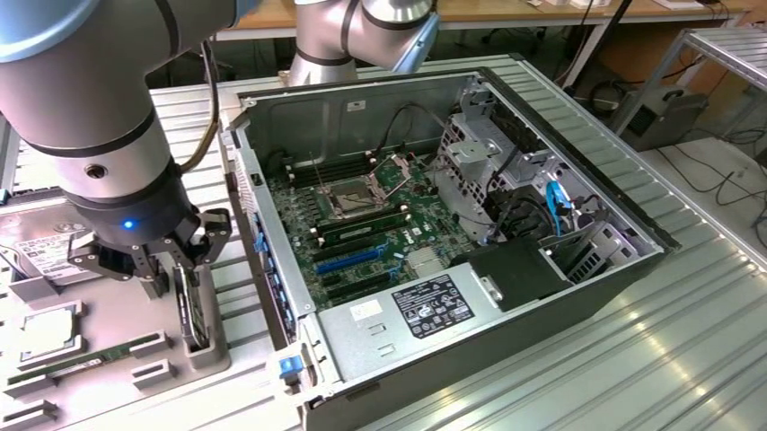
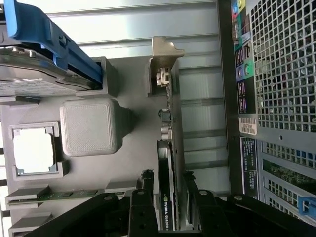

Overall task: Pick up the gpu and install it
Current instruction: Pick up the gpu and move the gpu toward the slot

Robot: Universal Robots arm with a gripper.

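The gpu (image 2: pixel 167 158), a thin flat dark expansion card with a silver metal end bracket (image 2: pixel 165 59), stands on its long edge in a slot of the grey moulded plastic tray (image 2: pixel 133 148). The slot runs along the tray's edge that faces the open black-and-silver computer case (image 1: pixel 359 117). The black two-fingered gripper (image 2: pixel 167 175) is down over the card with its jaws part open, one finger to each face, toward the end away from the bracket. A narrow gap shows on either side, so nothing is held yet.

Handling, as judged:
- Light and stiff but fragile: bare board, small soldered parts, and a contact edge that would not take scraping.
- The faces are flat and probably slick, and the upper edge gives little height to pinch.
- The best hold looks to be flat on both faces near mid-length, clear of the bracket's sockets. A hold far toward one end could let it tip.
- The slot walls sit close, so any tilt might bind it.

Hard to make out:
- The lower edge and contacts are sunk in the slot.
- The wrist view shows both faces edge-on.
- In the exterior view the gripper (image 1: pixel 180 278) and arm cover most of the card (image 1: pixel 189 314).
- Whether the pads graze the board cannot be told.

Also on the tray: a silver hard drive in a blue carrier (image 2: pixel 34 74), a square silver processor chip (image 2: pixel 32 153) and a slim green memory stick (image 2: pixel 59 195).
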